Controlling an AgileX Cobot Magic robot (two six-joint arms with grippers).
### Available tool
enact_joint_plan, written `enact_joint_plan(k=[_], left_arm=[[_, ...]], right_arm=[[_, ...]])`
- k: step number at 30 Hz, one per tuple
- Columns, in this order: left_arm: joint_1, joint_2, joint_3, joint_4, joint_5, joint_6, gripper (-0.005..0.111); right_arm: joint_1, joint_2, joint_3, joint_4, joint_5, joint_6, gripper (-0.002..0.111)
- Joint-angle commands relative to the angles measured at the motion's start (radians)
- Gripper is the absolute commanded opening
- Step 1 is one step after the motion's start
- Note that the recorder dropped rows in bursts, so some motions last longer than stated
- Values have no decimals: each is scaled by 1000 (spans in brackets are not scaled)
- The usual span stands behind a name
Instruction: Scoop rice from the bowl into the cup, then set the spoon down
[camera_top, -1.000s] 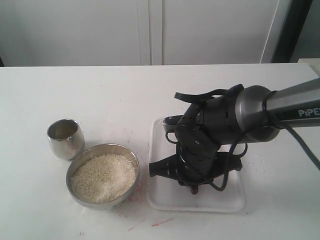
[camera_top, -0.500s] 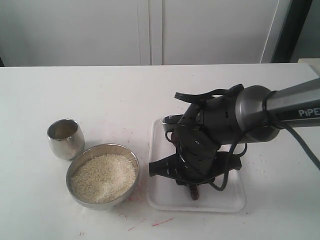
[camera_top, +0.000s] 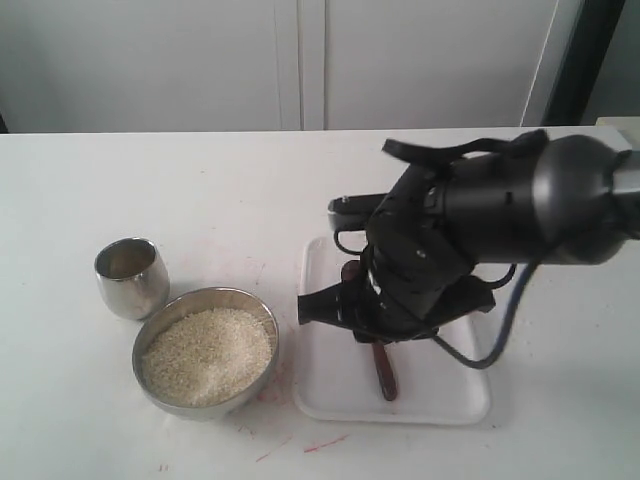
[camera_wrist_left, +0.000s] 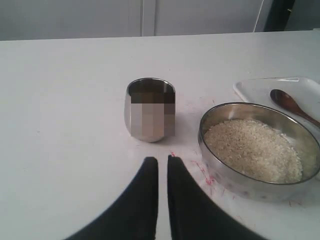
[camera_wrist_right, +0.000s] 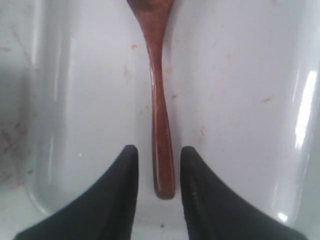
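Found spoon (camera_wrist_right: 159, 100) lying flat in white tray (camera_top: 450, 405), unheld. Noted right gripper (camera_wrist_right: 159, 151) over handle end, fingers apart, straddling handle with gap either side. Noted rice (camera_top: 205, 355) heaped in bowl (camera_top: 150, 335), cup (camera_top: 131, 277) upright beside it, both clear of tray. Noted left gripper (camera_wrist_left: 162, 161) idle near cup, fingers nearly together, empty.

Progress: cannot confirm transfer, cup contents unreadable. Judged spoon either set down or not yet picked up.

Seen only in right wrist view: clearance round handle, hidden behind arm in exterior view. Seen best in left wrist view: scoop, no rice visible.
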Motion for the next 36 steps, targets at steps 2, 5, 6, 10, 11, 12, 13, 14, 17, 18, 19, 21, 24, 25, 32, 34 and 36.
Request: enact_joint_plan(k=[2,5,6,10,11,12,13,14,17,18,19,21,24,25,32,34,36], left_arm=[[-7,1,-6,-10,-4,0,14],[-7,1,-6,-10,-4,0,14],[-7,1,-6,-10,-4,0,14],[-7,1,-6,-10,-4,0,14],[-7,1,-6,-10,-4,0,14],[-7,1,-6,-10,-4,0,14],[-7,1,-6,-10,-4,0,14],[-7,1,-6,-10,-4,0,14],[-7,1,-6,-10,-4,0,14],[-7,1,-6,-10,-4,0,14],[-7,1,-6,-10,-4,0,14],[-7,1,-6,-10,-4,0,14],[-7,1,-6,-10,-4,0,14],[-7,1,-6,-10,-4,0,14],[-7,1,-6,-10,-4,0,14],[-7,1,-6,-10,-4,0,14],[-7,1,-6,-10,-4,0,14]], right_arm=[[19,-210,4,91,122,-218,29],[85,-374,46,96,133,-250,29],[118,-443,76,98,133,-274,29],[246,-714,196,100,133,-286,29],[273,-785,227,102,133,-288,29],[289,-836,244,102,136,-288,29],[305,-898,264,109,145,-288,29],[311,-941,276,118,147,-288,29],[313,-1069,301,137,172,-288,29],[313,-1084,301,137,194,-288,29],[313,-1103,301,137,219,-288,29],[313,-1134,301,111,286,-288,29],[313,-1164,301,71,277,-288,29],[313,-1170,301,52,262,-288,29],[313,-1186,301,-167,72,-342,29],[313,-1195,301,-226,25,-377,29],[291,-1200,301,-249,-38,-432,29]])
